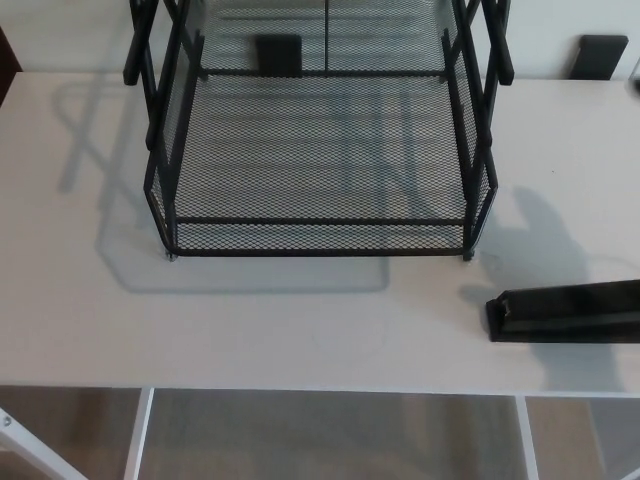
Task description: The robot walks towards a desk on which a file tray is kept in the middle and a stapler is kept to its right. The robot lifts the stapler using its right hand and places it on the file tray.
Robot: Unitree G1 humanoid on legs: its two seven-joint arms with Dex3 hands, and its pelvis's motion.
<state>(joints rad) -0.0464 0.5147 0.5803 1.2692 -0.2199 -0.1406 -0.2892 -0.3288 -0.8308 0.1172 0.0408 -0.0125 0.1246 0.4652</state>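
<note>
Stapler (565,313) flat on desk (300,330), just right of file tray (320,247), untouched. Neither hand in view, so cannot tell fingers open or closed; only a shadow (540,240) nearby. Better to spread right hand fingers astride the long body, close across its width, lift level.

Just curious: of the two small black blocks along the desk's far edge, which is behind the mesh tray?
The left block, seen through the file tray; the right block stands in the open.
</note>
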